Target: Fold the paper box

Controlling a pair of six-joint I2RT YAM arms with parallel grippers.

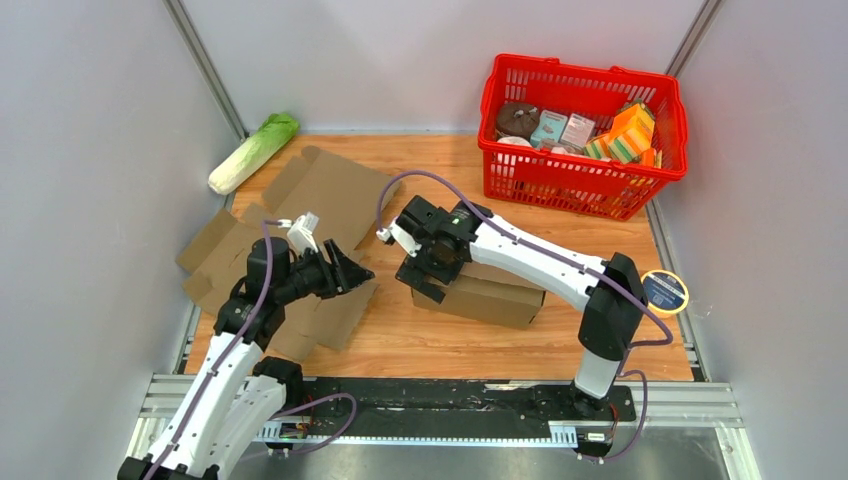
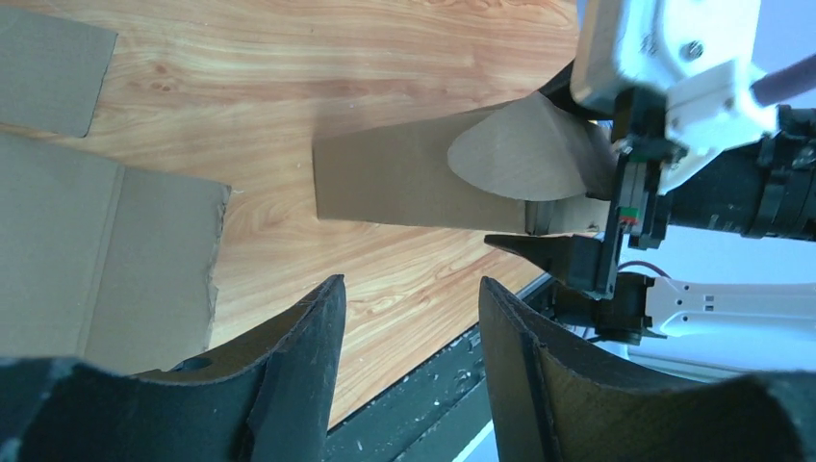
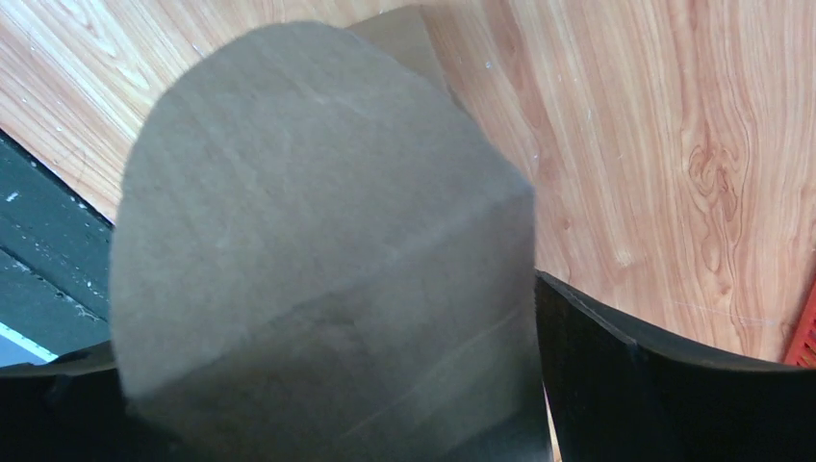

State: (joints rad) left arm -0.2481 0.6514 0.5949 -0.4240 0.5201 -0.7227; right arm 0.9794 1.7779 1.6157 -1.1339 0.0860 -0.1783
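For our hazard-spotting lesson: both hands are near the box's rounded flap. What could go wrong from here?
The right hand, jaws wide, only straddles the rounded flap, which may spring open. The open left hand points at that end of the box and could knock it askew.

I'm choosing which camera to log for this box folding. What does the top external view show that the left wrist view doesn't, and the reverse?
Only the top external view: the red basket, the cabbage in the far left corner, and the tape roll at the right edge. Only the left wrist view: the box's rounded flap seen close, and the left gripper open with nothing between its fingers. Both: the folded box, the flat cardboard on the table, and the right gripper at the box's end.
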